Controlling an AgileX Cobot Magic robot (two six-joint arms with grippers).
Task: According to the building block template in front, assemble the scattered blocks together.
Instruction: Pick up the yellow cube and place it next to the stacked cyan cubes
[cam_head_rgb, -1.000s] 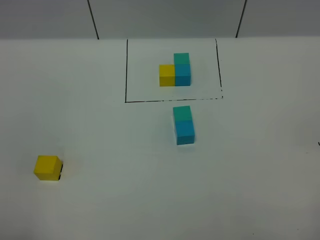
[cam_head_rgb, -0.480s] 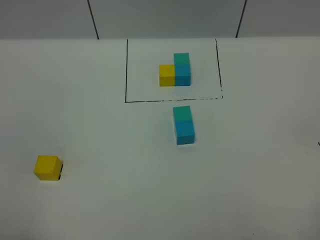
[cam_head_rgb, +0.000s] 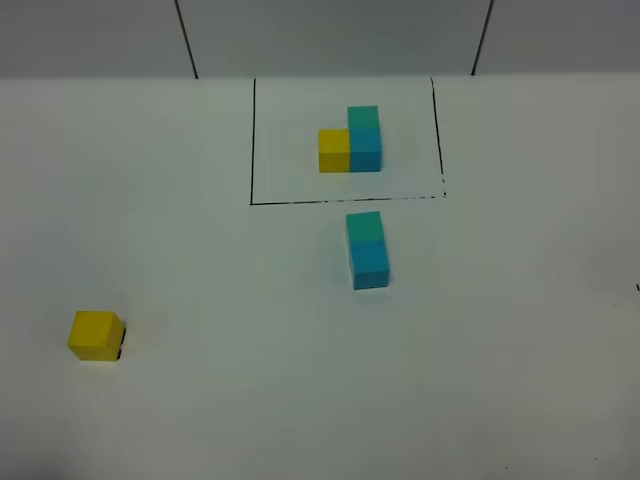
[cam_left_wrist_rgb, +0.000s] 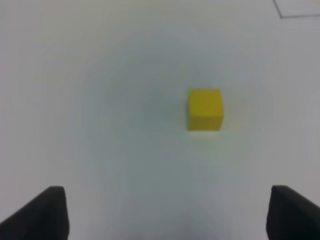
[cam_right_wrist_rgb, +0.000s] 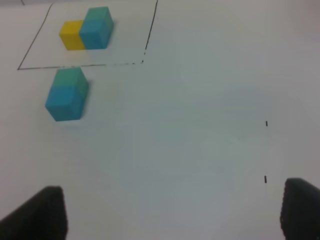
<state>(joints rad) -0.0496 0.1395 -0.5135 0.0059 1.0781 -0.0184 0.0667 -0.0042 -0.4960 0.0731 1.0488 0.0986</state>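
The building block template (cam_head_rgb: 352, 140) sits at the back inside a thin black rectangle: yellow beside blue, teal-green behind the blue. Just in front of the frame, the loose teal-green cube (cam_head_rgb: 364, 226) touches the loose sky-blue cube (cam_head_rgb: 370, 265). The loose yellow cube (cam_head_rgb: 95, 335) lies alone at the front left. No arm shows in the high view. My left gripper (cam_left_wrist_rgb: 170, 212) is open, well short of the yellow cube (cam_left_wrist_rgb: 205, 109). My right gripper (cam_right_wrist_rgb: 172, 210) is open and empty, away from the teal-green and blue pair (cam_right_wrist_rgb: 65, 95) and the template (cam_right_wrist_rgb: 85, 32).
The white table (cam_head_rgb: 500, 330) reaches back to a grey wall with two dark seams. Small black marks (cam_right_wrist_rgb: 265, 123) dot the table on the right. A corner of the drawn frame (cam_left_wrist_rgb: 295, 15) shows in the left wrist view.
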